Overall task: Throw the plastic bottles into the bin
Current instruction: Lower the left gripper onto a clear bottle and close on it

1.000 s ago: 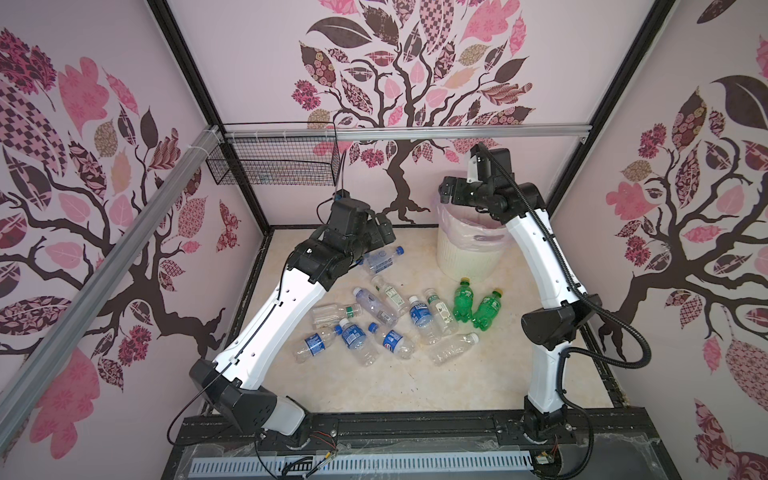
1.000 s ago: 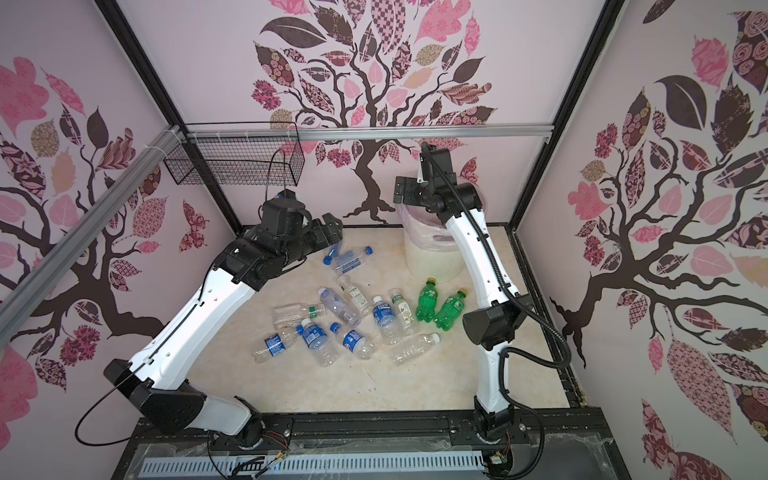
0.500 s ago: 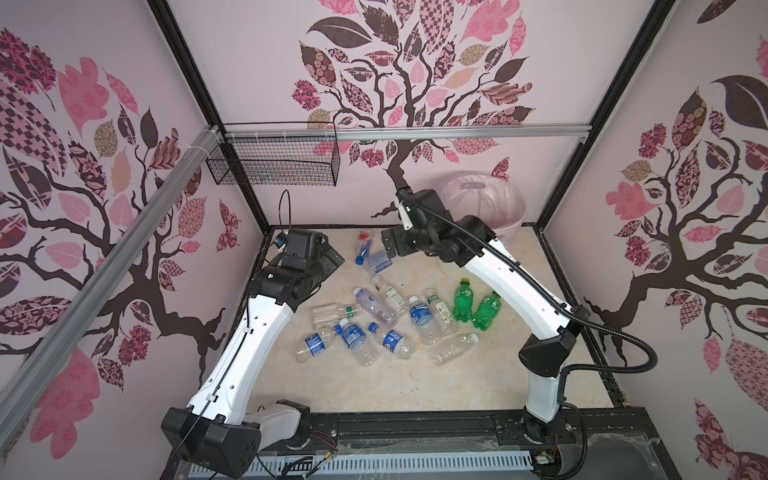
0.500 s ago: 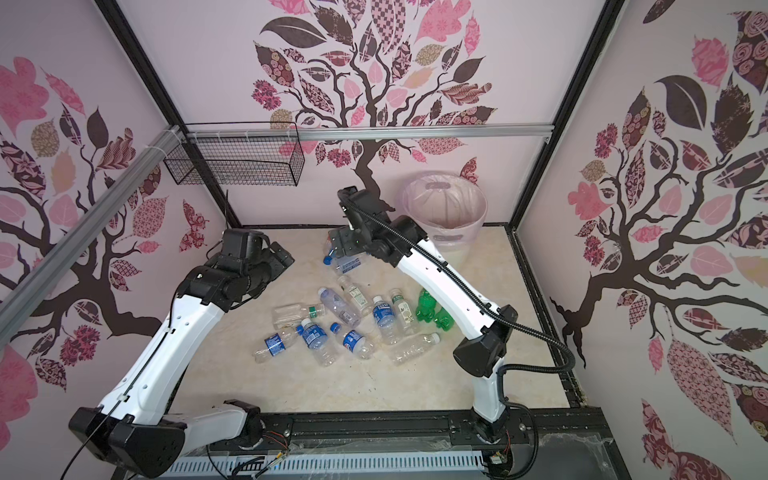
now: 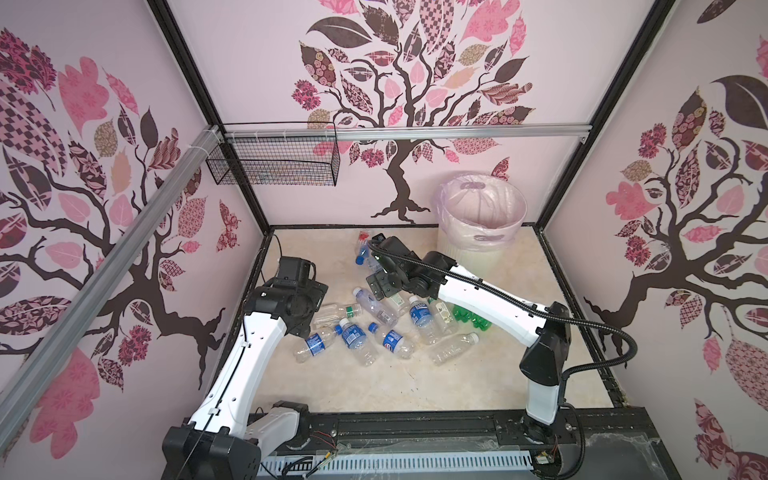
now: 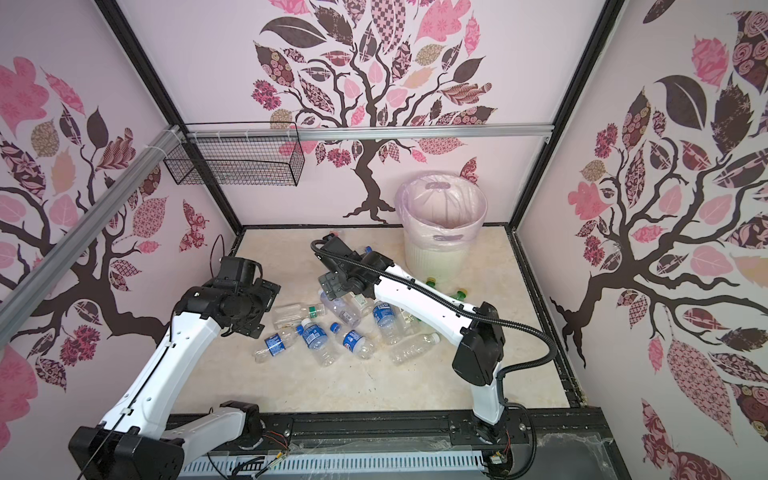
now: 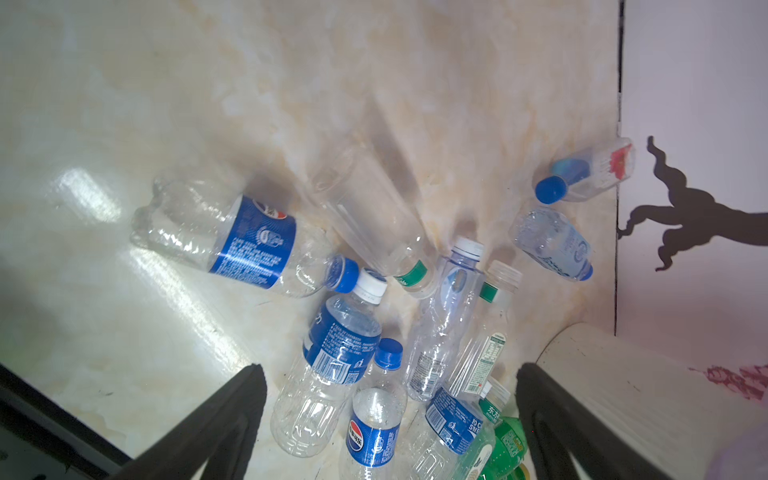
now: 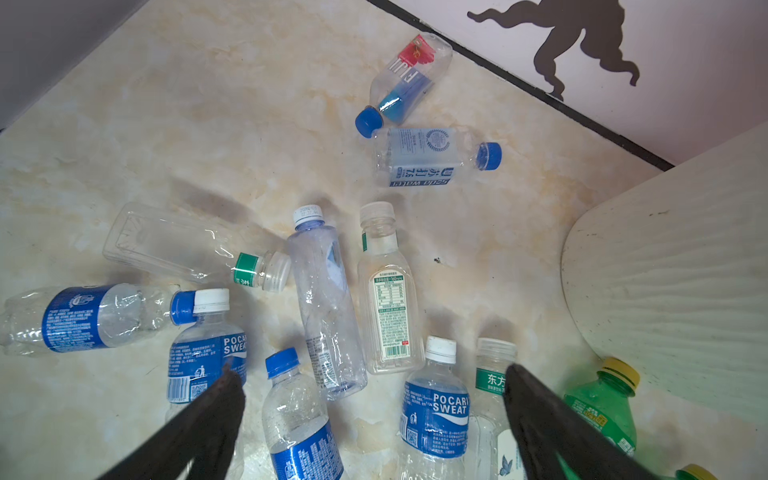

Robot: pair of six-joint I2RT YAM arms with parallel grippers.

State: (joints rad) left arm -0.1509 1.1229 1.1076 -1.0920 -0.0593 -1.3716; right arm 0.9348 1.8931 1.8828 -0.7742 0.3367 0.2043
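POCARI SWEAT bottle (image 8: 436, 415), possibly FIJI bottle (image 8: 409, 75)

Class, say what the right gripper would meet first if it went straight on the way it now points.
The right gripper, open, would probably hit the tall clear bottle first; depth is unclear.

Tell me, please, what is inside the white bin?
Inside the bin, both top views show only the pale pink bag lining it, nothing else. The near wall hides the lowest part, so something could lie there unseen.
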